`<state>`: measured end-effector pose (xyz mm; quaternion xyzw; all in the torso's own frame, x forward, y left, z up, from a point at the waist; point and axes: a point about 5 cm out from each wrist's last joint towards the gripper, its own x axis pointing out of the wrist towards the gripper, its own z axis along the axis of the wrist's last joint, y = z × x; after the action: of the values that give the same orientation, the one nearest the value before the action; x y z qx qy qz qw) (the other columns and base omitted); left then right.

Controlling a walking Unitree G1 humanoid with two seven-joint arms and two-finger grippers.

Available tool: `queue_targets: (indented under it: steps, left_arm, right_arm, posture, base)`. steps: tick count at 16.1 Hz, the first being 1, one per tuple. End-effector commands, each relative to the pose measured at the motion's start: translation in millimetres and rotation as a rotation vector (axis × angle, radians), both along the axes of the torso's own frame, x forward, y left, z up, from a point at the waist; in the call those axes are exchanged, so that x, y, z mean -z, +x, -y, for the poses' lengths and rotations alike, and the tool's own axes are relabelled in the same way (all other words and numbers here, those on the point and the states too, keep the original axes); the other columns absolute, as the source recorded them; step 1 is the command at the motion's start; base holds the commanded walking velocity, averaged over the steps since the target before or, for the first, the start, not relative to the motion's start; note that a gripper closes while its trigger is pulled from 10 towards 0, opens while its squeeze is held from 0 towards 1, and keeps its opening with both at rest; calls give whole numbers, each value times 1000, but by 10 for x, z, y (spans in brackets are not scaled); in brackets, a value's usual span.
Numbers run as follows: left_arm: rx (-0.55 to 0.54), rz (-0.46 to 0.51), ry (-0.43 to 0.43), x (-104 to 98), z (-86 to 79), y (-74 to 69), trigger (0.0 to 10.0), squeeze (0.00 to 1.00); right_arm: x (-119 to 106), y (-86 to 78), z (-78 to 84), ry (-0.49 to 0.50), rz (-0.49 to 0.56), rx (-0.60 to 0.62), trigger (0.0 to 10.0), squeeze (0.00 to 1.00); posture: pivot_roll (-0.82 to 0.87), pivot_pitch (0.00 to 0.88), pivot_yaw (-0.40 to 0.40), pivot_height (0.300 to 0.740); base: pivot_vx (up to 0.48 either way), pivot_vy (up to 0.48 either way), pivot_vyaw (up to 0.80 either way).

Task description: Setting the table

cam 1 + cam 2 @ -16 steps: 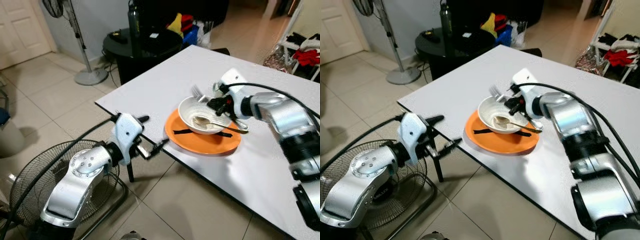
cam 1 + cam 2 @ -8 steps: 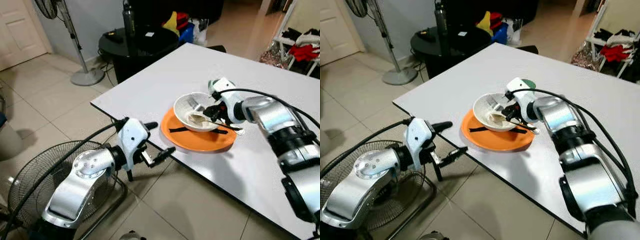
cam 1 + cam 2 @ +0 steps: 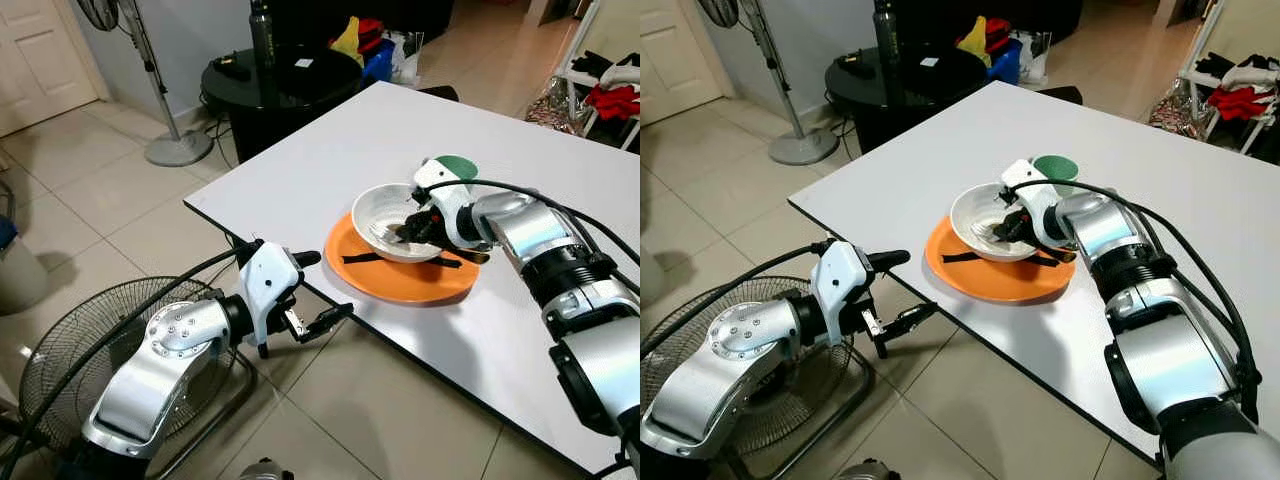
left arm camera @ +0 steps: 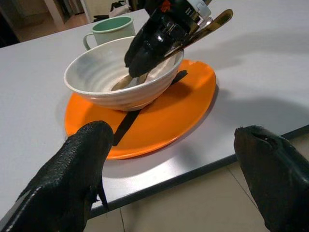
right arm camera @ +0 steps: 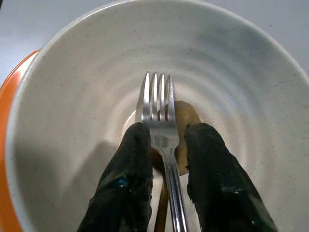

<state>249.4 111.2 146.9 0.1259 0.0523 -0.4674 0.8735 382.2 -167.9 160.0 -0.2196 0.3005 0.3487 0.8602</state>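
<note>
Pale square tiles cover the floor (image 3: 90, 200). A white door (image 3: 35, 50) stands at the far left, with a pedestal fan (image 3: 165, 100) beside it. A round black side table (image 3: 285, 85) sits beyond the white surface (image 3: 330, 150). Near left, a floor fan (image 3: 60, 350) lies low. Clothes on a rack (image 3: 610, 90) show far right.
</note>
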Motion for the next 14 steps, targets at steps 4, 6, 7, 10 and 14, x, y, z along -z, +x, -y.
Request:
queue_targets:
  steps: [4,6,7,10,14]
  left_arm:
    - [-92,66,-75,-155,-69,152,10000,0]
    - [-179,95,-125,-224,-112,204,10000,0]
    - [-262,128,-144,-303,-170,219,10000,0]
    - [-408,214,-97,-421,-282,233,10000,0]
    - [-620,168,-142,-230,-353,152,10000,0]
  right_arm:
    - [-607,85,9,116,220,-16,10000,1000]
    - [-867,1,34,184,355,-1,10000,1000]
    - [-1091,-168,-20,307,500,9,10000,1000]
    - [-1168,-502,-127,449,683,26,10000,1000]
    - [-538,-1165,-453,577,727,191,10000,1000]
  posture:
    - [93,0,74,740]
    - [90,0,74,740]
    - [85,0,70,740]
    - [88,0,77,740]
    - [44,0,147,740]
  base:
    - [0,0,0]
    - [0,0,0]
    - [0,0,0]
    - [0,0,0]
    - [0,0,400]
